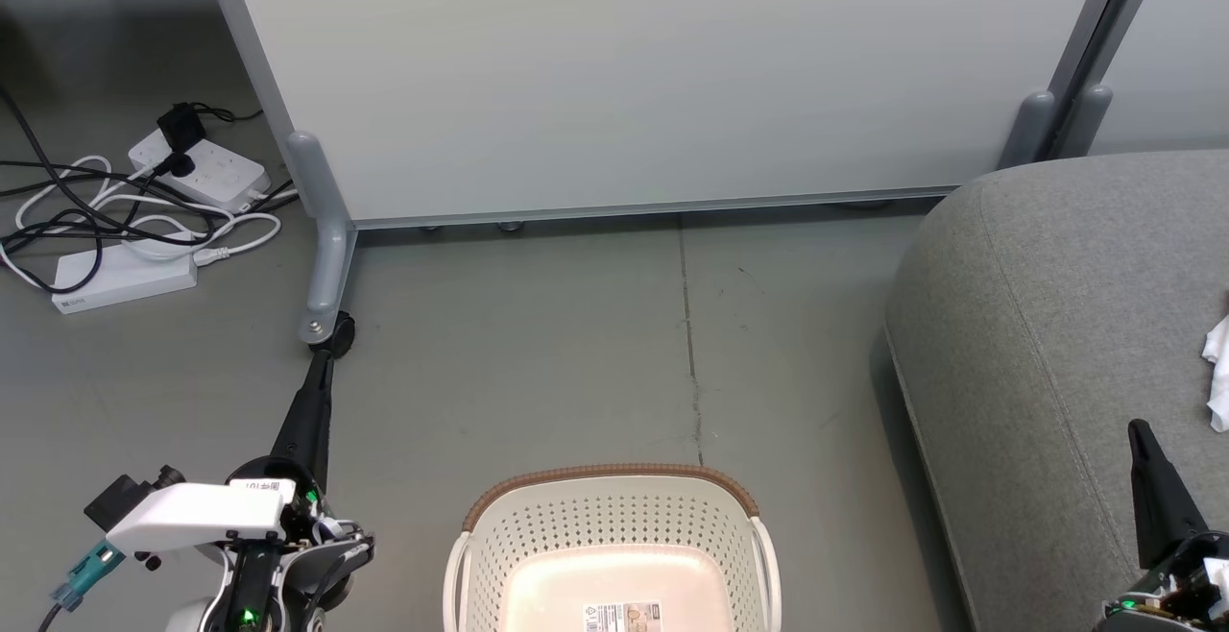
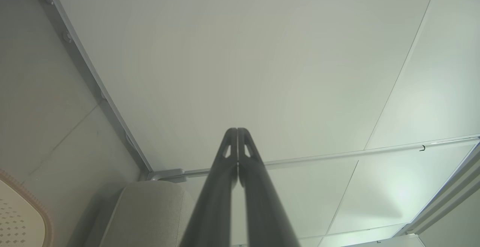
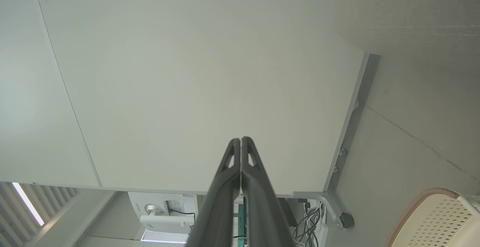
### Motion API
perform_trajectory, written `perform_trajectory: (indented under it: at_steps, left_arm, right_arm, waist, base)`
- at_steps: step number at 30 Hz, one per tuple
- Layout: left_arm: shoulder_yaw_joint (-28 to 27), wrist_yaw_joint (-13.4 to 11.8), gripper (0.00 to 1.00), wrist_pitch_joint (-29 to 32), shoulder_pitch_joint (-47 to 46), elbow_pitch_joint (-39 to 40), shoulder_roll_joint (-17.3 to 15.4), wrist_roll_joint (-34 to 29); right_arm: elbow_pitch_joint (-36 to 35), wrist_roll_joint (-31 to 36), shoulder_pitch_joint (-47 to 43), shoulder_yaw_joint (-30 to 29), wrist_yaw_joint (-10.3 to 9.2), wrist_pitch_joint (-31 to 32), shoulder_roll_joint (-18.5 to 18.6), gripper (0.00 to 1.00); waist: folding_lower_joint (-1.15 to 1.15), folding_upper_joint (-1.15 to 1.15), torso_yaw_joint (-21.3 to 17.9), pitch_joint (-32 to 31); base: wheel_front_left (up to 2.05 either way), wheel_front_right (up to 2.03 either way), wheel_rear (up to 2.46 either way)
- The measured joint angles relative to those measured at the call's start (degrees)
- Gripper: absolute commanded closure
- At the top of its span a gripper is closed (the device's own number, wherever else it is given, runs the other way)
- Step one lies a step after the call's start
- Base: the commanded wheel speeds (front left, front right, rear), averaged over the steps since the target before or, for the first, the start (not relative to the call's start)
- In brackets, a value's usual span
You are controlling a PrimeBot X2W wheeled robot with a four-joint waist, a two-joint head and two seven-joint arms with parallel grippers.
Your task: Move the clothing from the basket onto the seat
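The cream-white basket (image 1: 614, 474) stands on the floor at the bottom centre of the head view, holding nothing but its label sticker (image 1: 622, 616). No red clothing is in view. The grey sofa seat (image 1: 1056, 325) fills the right side, with a scrap of white fabric (image 1: 1217, 373) at its far right edge. My left gripper (image 1: 325, 363) is shut and empty, left of the basket, pointing at the partition's foot. My right gripper (image 1: 1141, 432) is shut over the sofa's front. Both wrist views confirm closed fingers (image 2: 237, 131) (image 3: 240, 140), with the basket rim (image 2: 22, 187) (image 3: 420, 198) at a corner.
A pale grey wheeled partition panel (image 1: 624, 75) stands behind the basket, its caster foot (image 1: 331, 332) close to my left fingertips. Power strips (image 1: 197, 171) and tangled cables (image 1: 115, 219) lie on the floor at the far left. Bare grey floor (image 1: 576, 344) lies between partition and basket.
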State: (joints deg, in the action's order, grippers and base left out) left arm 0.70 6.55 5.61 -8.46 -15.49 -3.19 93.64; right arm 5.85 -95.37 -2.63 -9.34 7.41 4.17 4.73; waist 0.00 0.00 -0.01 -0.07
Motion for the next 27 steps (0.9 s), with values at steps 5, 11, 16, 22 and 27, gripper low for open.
perform_trajectory:
  at_steps: [5,11,16,22,27]
  left_arm:
    - [0.0,0.0,1.00,0.0,0.0,0.0,0.0,0.0]
    - [0.0,0.0,1.00,0.0,0.0,0.0,0.0,0.0]
    - [0.0,0.0,1.00,0.2,0.0,0.0,0.0,0.0]
    - [-0.1,0.0,1.00,0.2,0.0,0.0,0.0,0.0]
    - [-0.1,0.0,1.00,0.2,0.0,0.0,0.0,0.0]
  right_arm:
    - [0.0,-0.1,0.0,0.2,0.00,-0.1,0.1,1.00]
    - [0.0,-0.3,0.0,0.3,0.00,-0.2,0.3,1.00]
    - [0.0,-0.5,0.0,0.4,0.00,-0.2,0.5,1.00]
    - [-0.1,-0.6,0.0,0.6,0.00,-0.6,0.6,1.00]
    - [-0.1,-0.8,0.0,0.7,0.00,-0.7,0.7,1.00]
  waist:
    - [0.00,0.00,0.0,0.0]
    - [0.00,0.00,0.0,0.0]
    - [0.00,0.00,0.0,0.0]
    - [0.00,0.00,0.0,0.0]
    - [0.00,0.00,0.0,0.0]
  base:
    - [0.00,0.00,0.00]
    - [0.00,0.00,0.00]
    - [0.00,0.00,0.00]
    - [0.00,0.00,0.00]
    - [0.00,0.00,0.00]
